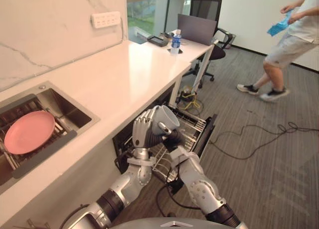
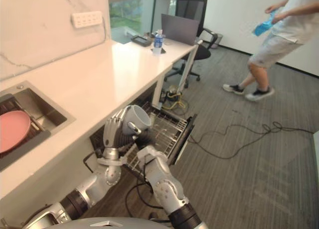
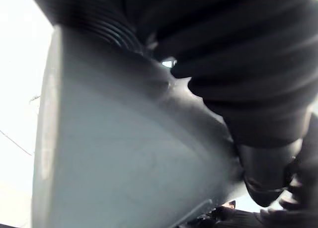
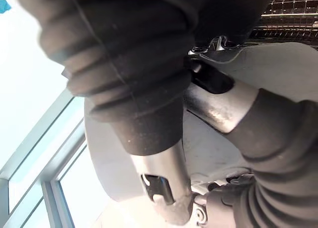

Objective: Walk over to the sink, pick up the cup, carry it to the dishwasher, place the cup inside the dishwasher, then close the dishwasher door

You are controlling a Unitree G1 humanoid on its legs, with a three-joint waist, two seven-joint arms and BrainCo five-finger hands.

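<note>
This looks like a kitchenette inside an office. A white counter (image 1: 124, 74) holds a steel sink (image 1: 75, 112), with a dishwasher (image 1: 206, 133) open beneath it. Further along stand a laptop (image 1: 197, 29) and an office chair (image 1: 205, 8), on grey carpet (image 1: 269, 179).

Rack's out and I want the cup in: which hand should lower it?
Right, probably. The right hand grips the grey cup from underneath, nearer the dishwasher rack; the left hand wraps it from the side of the counter.
</note>
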